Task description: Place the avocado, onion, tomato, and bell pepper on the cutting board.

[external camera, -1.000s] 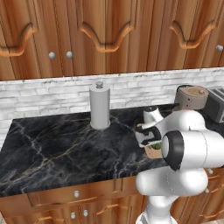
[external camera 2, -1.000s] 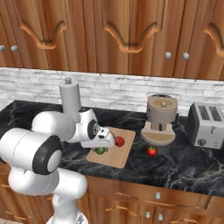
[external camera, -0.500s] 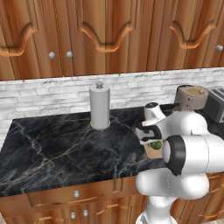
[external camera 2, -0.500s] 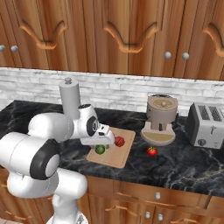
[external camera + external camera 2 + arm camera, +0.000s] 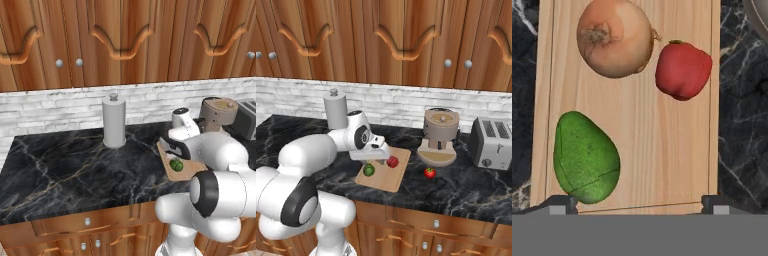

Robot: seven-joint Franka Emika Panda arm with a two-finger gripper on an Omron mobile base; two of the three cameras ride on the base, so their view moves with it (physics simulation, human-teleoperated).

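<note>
The tool (image 5: 640, 204) hangs over the cutting board (image 5: 662, 150), jaws spread wide and holding nothing. The avocado (image 5: 585, 157), the onion (image 5: 615, 37) and a red bell pepper (image 5: 682, 69) lie on the board, apart from each other. The tomato (image 5: 429, 173) sits on the black marble desk (image 5: 476, 185) near the coffee grinder (image 5: 440, 136).

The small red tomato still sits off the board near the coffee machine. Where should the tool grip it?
Probably straight from above, jaws across the round middle of the tomato. It sits alone on the counter, with the coffee machine close behind it.
</note>
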